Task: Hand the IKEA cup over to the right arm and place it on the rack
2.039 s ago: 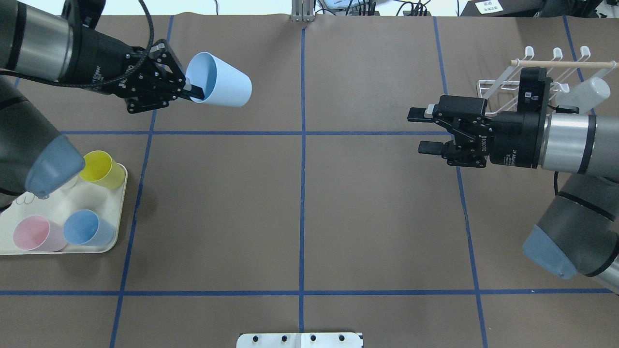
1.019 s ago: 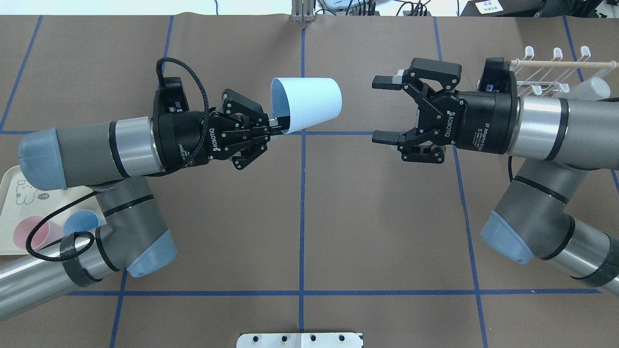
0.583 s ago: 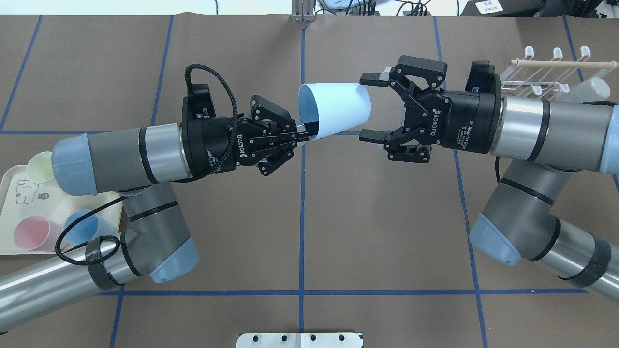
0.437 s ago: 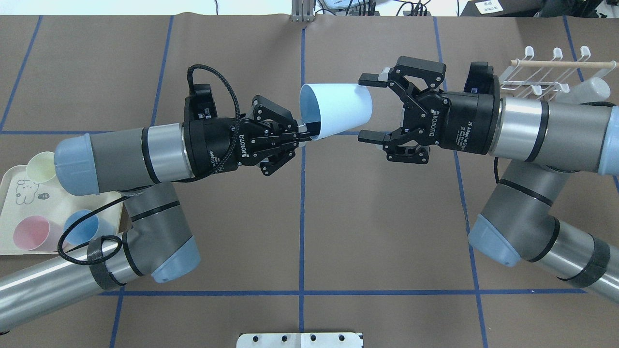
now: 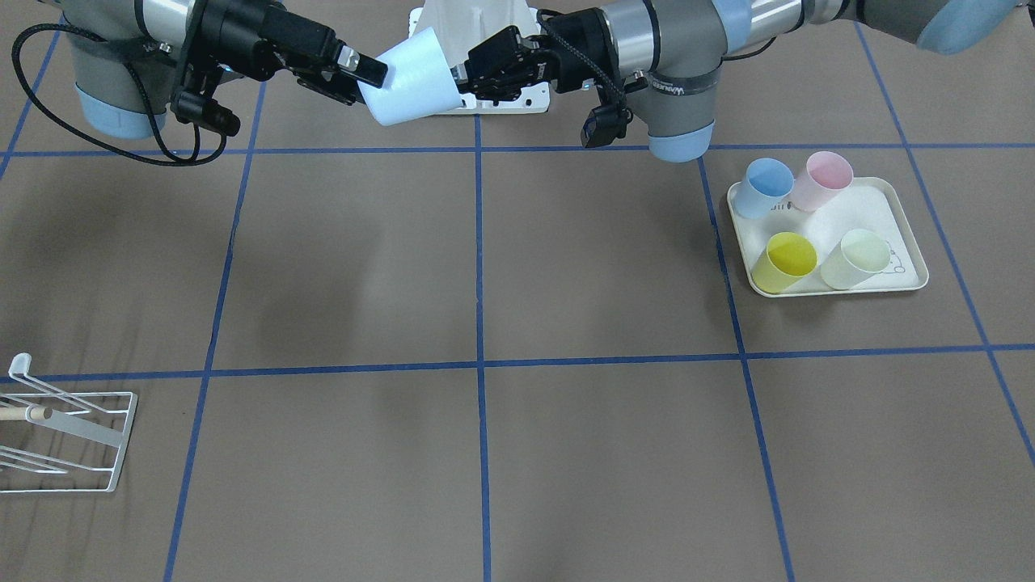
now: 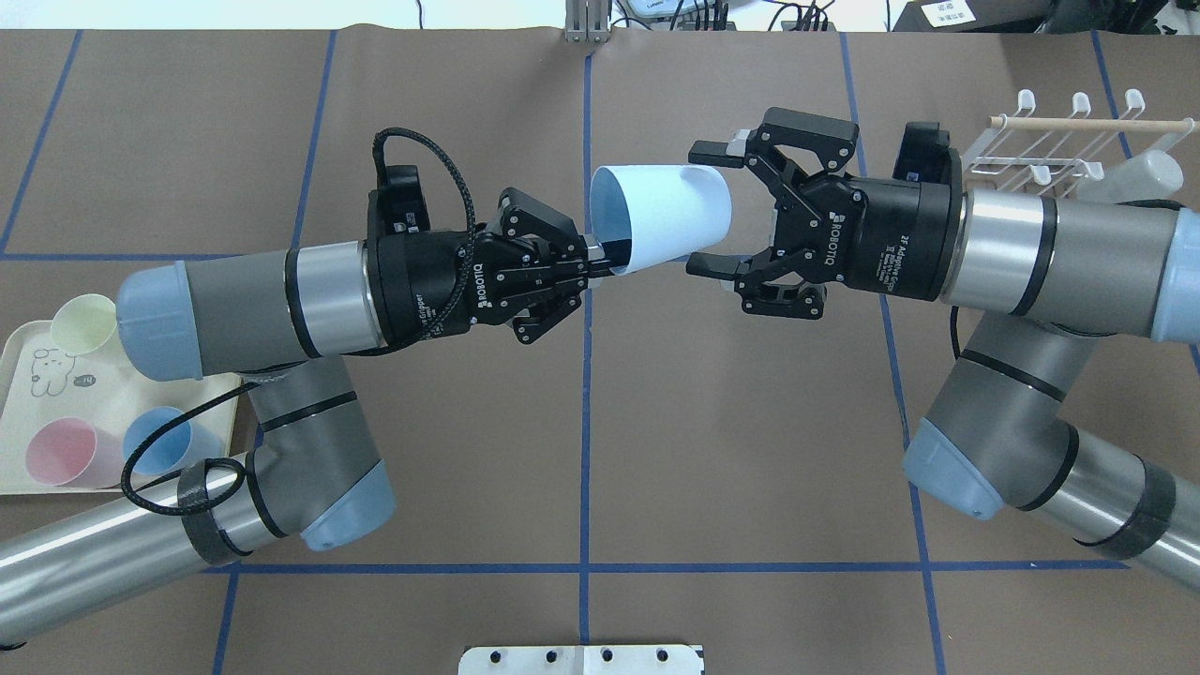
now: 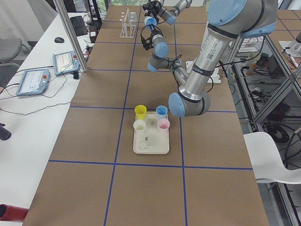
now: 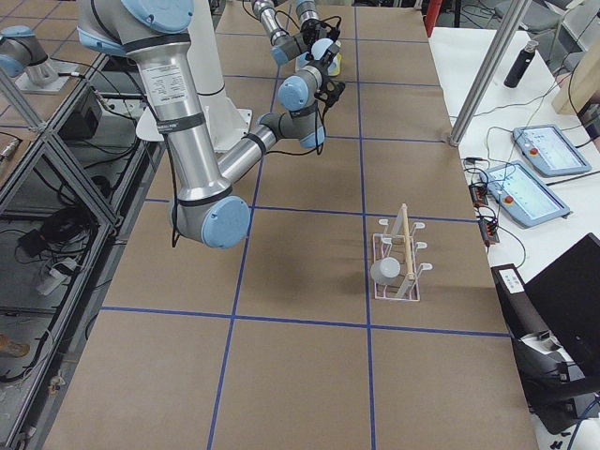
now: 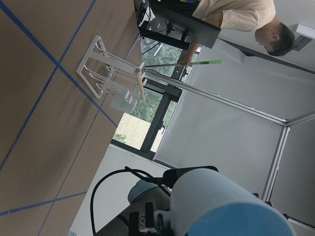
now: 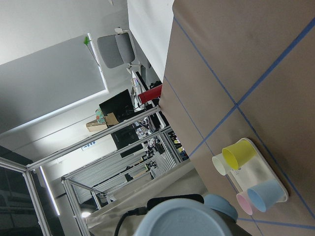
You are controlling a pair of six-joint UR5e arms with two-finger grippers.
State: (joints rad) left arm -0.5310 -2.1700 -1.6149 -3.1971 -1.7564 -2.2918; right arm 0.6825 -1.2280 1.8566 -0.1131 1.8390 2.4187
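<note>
Cup (image 6: 661, 217), rim pinched by left gripper (image 6: 604, 265), lies between spread jaws of right gripper (image 6: 702, 208).

Left gripper (image 6: 596, 269), pinching the rim of the cup (image 6: 661, 217), is carrying it rightward from the far left to the centre line, with the left arm now stretching across the overhead view. Right gripper (image 6: 703, 208) is advancing leftward to meet it, wrist rolled over. Its spread fingers (image 6: 712, 150) are now bracketing the cup's base end, one on each side, where a gap separated them a second ago.
</note>
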